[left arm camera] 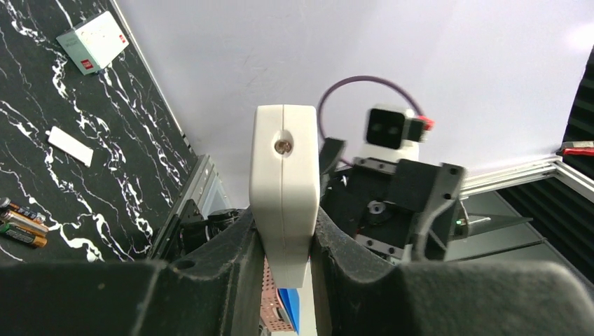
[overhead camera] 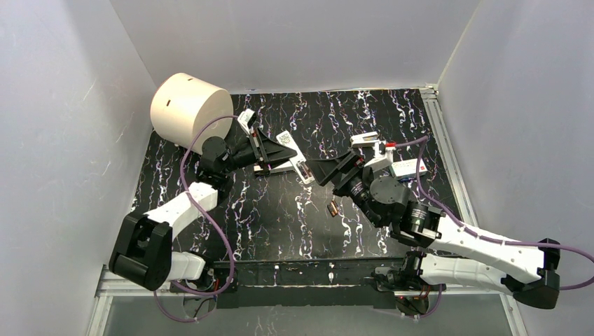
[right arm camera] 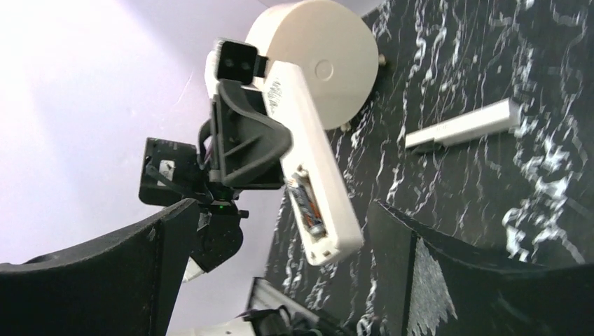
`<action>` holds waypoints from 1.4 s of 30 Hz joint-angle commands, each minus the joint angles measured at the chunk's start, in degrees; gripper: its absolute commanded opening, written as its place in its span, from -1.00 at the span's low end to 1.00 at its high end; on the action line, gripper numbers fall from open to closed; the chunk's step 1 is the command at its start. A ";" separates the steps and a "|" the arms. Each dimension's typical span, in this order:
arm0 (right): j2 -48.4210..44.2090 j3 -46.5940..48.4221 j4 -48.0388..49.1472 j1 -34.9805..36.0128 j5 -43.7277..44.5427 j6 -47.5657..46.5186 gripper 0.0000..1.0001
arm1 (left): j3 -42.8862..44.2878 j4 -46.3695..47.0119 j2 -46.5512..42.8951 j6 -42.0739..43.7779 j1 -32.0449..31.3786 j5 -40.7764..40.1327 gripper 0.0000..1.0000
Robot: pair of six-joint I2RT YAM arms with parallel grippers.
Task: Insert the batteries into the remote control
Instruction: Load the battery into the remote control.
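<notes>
So that its recess is presented to the right end effector (overhead camera: 326, 170), the remote (right arm camera: 308, 150) is clamped by the left end effector (left arm camera: 284, 241) above the table (overhead camera: 280, 224). One cell (right arm camera: 307, 203) seems seated inside. The right end effector is spread wide and empty beside the remote; other batteries (overhead camera: 333, 208) lie on the table.

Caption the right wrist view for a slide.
Left gripper holds the remote control, one battery loaded, before the open right gripper.

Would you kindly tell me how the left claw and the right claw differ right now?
The left claw is shut on the remote control; the right claw is open, holding nothing. The left claw sits near the cream cylinder, the right claw near the white box. Both are black.
</notes>
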 commanded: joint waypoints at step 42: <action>9.24 -1.59 12.46 -1.18 -1.55 25.19 0.48 | 0.66 2.25 -6.57 3.94 -0.26 1.49 -1.00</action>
